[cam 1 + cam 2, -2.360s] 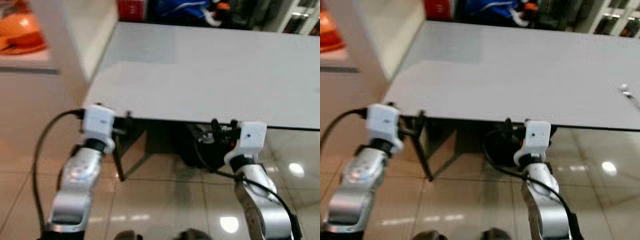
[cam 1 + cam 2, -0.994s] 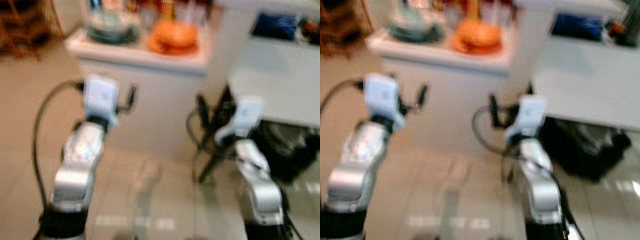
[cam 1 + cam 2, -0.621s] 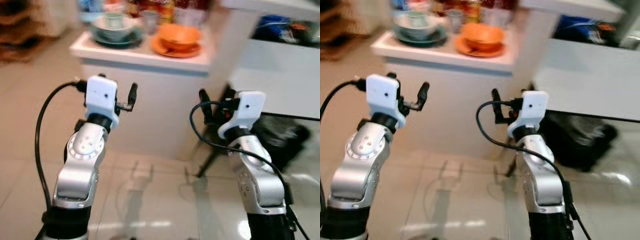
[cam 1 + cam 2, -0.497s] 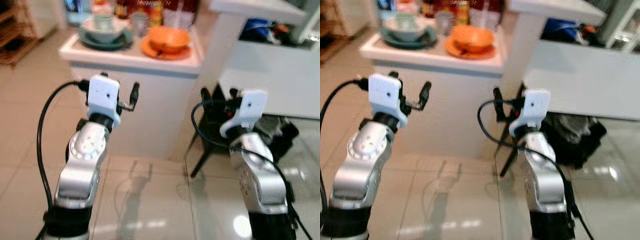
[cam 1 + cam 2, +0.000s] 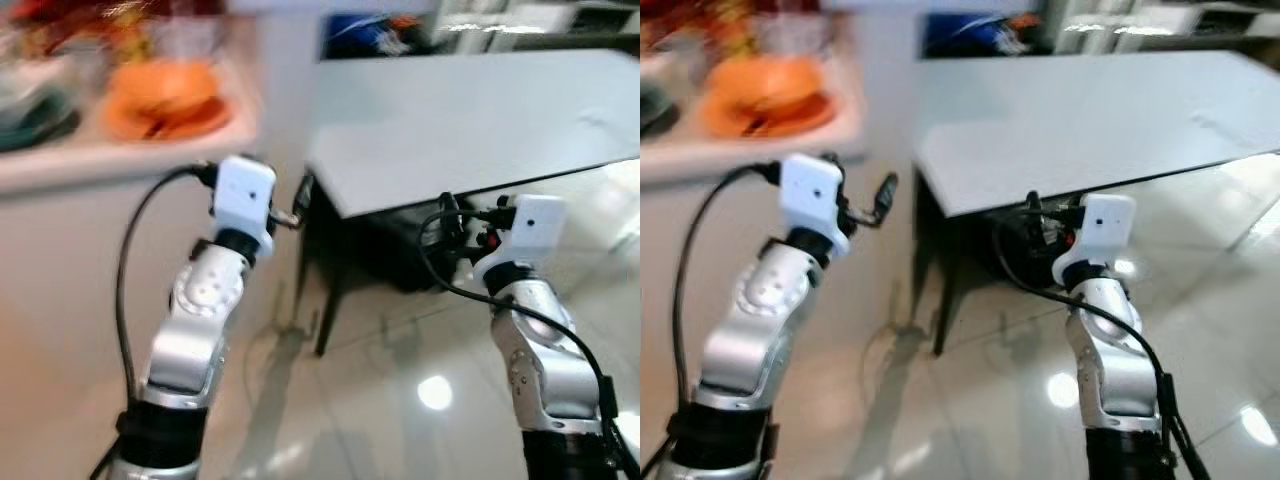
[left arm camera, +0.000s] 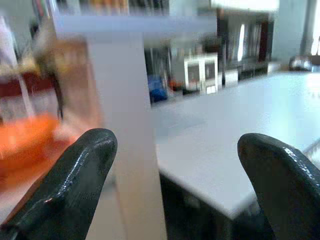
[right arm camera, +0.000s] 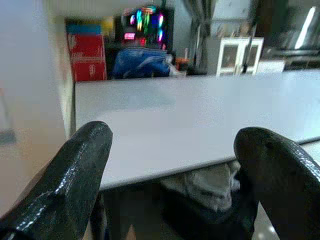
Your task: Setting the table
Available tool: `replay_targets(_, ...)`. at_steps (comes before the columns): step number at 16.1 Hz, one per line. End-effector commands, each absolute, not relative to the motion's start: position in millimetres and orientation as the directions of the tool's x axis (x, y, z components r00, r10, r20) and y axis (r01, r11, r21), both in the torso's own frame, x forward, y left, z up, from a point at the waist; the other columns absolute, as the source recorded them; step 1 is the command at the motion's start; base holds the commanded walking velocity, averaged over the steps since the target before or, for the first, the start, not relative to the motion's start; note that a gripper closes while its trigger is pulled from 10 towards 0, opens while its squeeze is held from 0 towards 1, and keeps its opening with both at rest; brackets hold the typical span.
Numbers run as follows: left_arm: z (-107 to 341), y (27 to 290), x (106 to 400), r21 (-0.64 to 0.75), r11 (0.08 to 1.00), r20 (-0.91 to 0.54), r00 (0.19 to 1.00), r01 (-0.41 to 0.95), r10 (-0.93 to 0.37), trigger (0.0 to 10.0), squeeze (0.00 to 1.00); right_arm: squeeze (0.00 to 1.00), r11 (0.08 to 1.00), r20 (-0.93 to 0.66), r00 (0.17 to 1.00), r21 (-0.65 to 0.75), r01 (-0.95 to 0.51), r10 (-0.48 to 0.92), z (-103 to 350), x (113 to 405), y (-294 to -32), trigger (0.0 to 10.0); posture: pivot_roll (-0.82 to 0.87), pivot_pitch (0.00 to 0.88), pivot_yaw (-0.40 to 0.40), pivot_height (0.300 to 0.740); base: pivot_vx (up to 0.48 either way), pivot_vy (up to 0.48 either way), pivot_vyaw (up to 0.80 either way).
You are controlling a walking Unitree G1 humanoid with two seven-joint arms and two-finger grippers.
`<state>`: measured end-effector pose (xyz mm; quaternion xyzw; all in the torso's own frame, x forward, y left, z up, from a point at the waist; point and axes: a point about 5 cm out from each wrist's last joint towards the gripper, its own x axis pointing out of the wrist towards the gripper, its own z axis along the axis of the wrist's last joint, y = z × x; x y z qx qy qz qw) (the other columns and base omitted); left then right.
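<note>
Both grippers are hanging in the air with fingers spread wide, holding nothing; left gripper [image 6: 170, 165] and right gripper [image 7: 172, 165] are both facing the grey table [image 5: 470, 120]; view is swinging right since half a second ago, so the counter [image 5: 110, 160] with the orange dishes [image 5: 160, 95] is now sitting far left, blurred.

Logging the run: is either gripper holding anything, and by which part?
Nothing is held. The left gripper and right gripper are both open and empty.
</note>
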<state>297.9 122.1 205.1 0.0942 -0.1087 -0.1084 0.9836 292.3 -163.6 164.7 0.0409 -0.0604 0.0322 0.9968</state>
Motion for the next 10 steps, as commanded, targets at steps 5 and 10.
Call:
replay_targets(5, 210.8, 150.8, 301.4, 0.239, 0.970, 0.216, 0.972, 0.043, -0.096, 10.0, 0.00, 0.00, 0.957, 0.163, 0.946, 0.038, -0.288, 0.278, 176.3, 287.9, -134.5, 10.0, 0.11, 0.000, -0.088, 0.740, 0.436, 0.000, -0.01)
replay_targets(10, 214.6, 159.2, 295.7, 0.254, 0.967, 0.221, 0.972, 0.020, -0.078, 10.0, 0.00, 0.00, 0.913, 0.123, 0.905, -0.008, -0.409, 0.406, 168.1, 282.9, -119.0, 10.0, 0.12, 0.000, -0.090, 0.740, 0.434, 0.000, 0.80)
